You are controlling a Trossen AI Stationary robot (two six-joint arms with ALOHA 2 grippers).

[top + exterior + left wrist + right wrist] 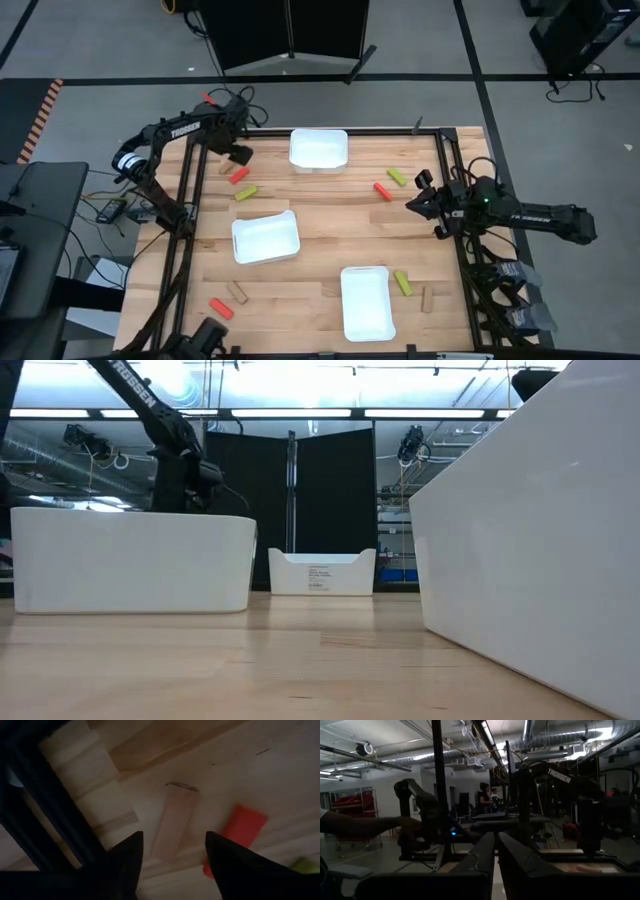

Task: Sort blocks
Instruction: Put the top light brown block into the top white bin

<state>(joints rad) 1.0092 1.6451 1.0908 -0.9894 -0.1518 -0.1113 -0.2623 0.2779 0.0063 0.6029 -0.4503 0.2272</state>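
Poised past the far left corner of the middle tray [265, 240] with the left gripper [238, 155], low over the table [330, 215]. Fingers [125, 860] spread wide, closed on nothing. Framed between them in the left wrist view: a tan block [172, 827], lying flat on the wood and untouched. Just beside that, a red block [238, 176], and next in line toward the middle tray, a yellow-green block [246, 192].

Well off to the right of the middle tray, near the table's right edge: the right gripper [412, 200], aimed level across the table, fingers drawn almost together with only a sliver of a gap, nothing seen between them. Close in front of it, a second red block [383, 190] and a second yellow-green block [397, 177], lying side by side and apart from the gripper.

Nearer than the middle tray and to its left: a third red block [221, 308] next to another tan block [238, 292]. Nearer and to its right, beyond the near tray [366, 302]: a third yellow-green block [402, 283] and one more tan block [427, 298].

Beyond the middle tray and to its right, at the table's far edge: the far tray [318, 150]. No blocks seen in any of the three trays.
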